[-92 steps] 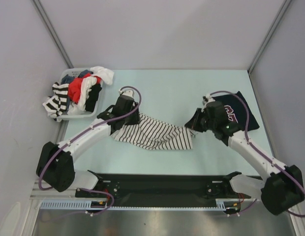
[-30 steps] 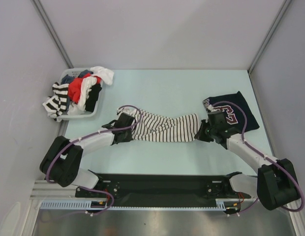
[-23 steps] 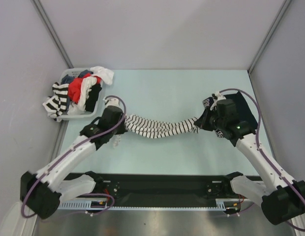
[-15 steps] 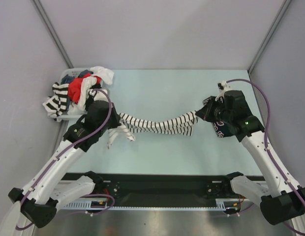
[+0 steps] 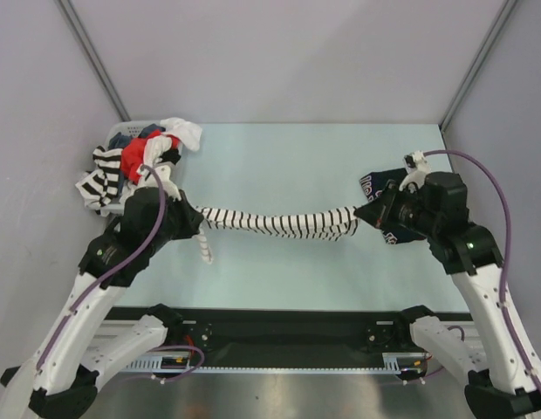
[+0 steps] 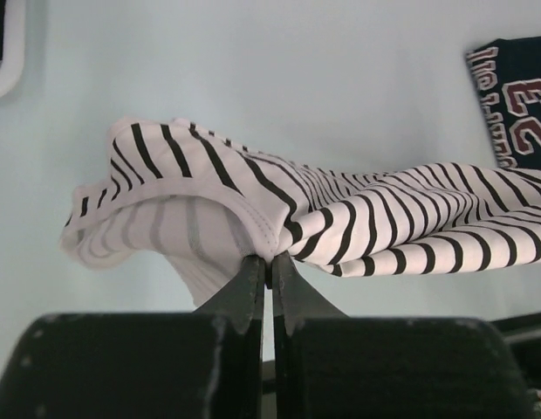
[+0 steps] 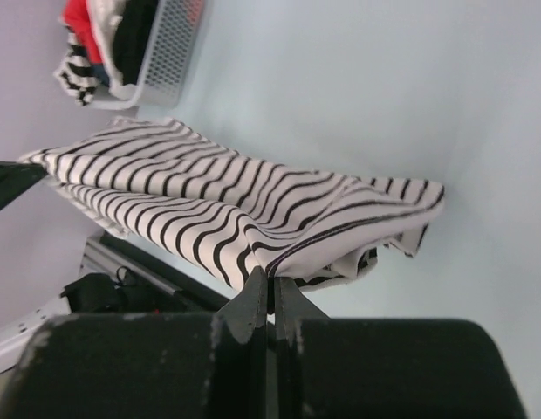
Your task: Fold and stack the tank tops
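Hanging stretched above the worktop [image 5: 279,157], the striped tank top [image 5: 279,221] runs leftward from the flat navy jersey [image 5: 376,182], its near end clamped in the right gripper [image 5: 362,214] just beside that jersey, its far end clamped in the left gripper [image 5: 197,217].

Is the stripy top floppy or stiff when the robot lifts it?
Probably floppy: the striped tank top sags and bunches between the left gripper and right gripper. Likely light, since two small pinches carry it. Its dangling end might swing.
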Motion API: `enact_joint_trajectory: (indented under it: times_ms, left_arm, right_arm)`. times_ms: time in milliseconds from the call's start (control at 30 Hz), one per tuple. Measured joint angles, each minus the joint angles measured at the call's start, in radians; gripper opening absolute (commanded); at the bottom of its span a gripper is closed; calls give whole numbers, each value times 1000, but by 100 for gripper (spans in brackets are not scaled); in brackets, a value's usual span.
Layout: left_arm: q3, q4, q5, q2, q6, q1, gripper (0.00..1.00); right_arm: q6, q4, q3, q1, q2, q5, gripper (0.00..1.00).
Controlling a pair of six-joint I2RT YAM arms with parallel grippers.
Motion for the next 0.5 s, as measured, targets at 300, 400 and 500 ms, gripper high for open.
enact_joint_trajectory:
  times_ms: [300,400,500]
  left_arm:
    - [0,-25,204,-40,8,1,0]
    - [-2,-10,275,41,14,8,0]
    - [-8,40,333,143,16,50,1]
  right_arm:
    - [11,-112,188,10,-124,-31,2]
    - [11,-106,203,10,-78,-31,2]
    - [12,-65,193,-7,36,-29,2]
